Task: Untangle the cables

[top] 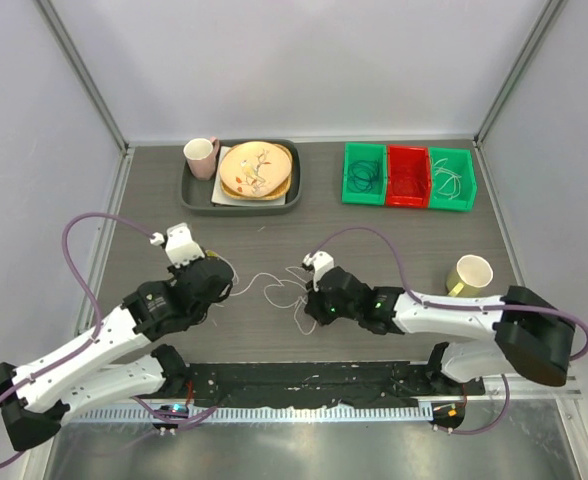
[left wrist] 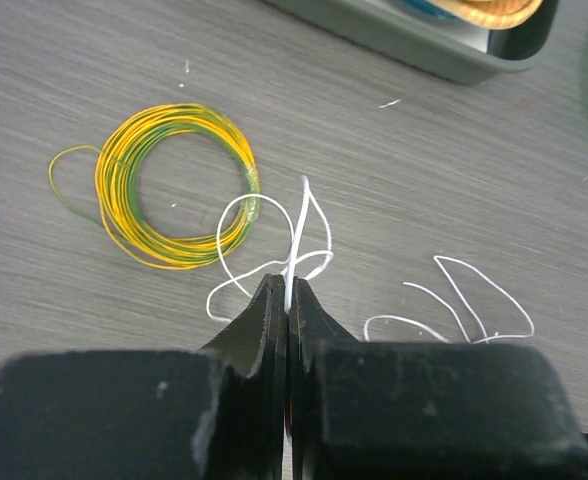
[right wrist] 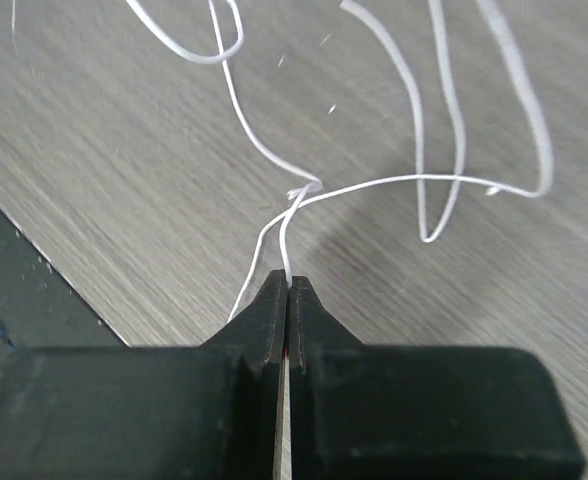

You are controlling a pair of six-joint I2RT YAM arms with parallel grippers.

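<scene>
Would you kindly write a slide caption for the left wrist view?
Left gripper pinches a white cable beside a yellow-green wire coil.

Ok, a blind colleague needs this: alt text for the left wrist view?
The left gripper is shut on a thin white cable that loops over the grey table. A yellow-green wire coil lies beside it, one white loop crossing its rim.

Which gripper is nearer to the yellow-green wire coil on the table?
Left. The yellow-green wire coil lies just ahead-left of the left gripper, which pinches a white cable. The right gripper pinches white cable farther right; its camera shows no coil.
</scene>
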